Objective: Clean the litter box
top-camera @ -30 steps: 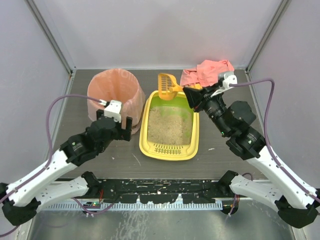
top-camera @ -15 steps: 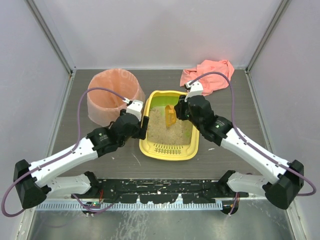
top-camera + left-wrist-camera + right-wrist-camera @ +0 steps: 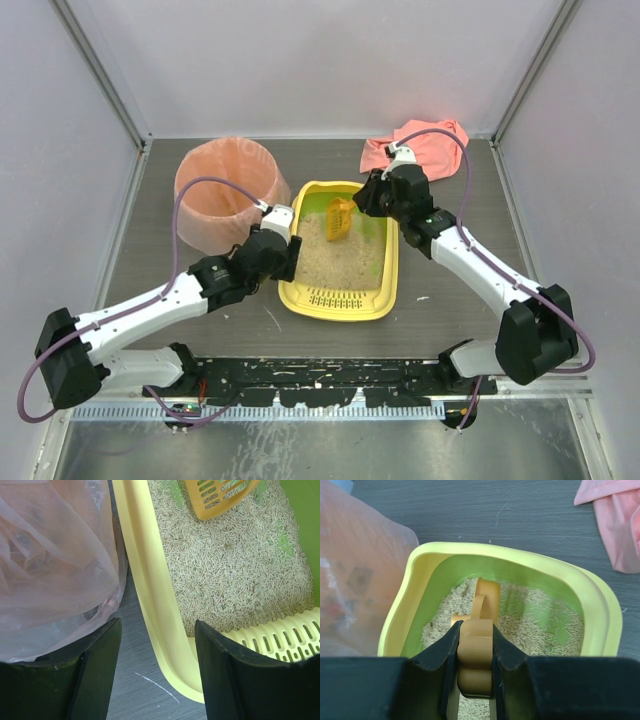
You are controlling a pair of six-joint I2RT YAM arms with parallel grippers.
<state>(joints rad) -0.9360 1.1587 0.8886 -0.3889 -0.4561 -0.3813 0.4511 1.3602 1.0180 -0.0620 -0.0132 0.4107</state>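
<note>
The right gripper [image 3: 475, 630] is pinching the smooth orange scoop [image 3: 485, 597] by its handle in its jaws, and its slotted end is now dipping into the sandy litter. The left gripper [image 3: 157, 630] has moved in, and its jaws are standing spread around the yellow rim of the litter box [image 3: 150, 590]. The box is sitting mid-frame on the dark surface [image 3: 145, 250], beside the round pink-bagged bin [image 3: 215, 190].

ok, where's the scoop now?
Top view, centre: the scoop sits at the far end of the litter box, its handle held by the right pincer.
</note>
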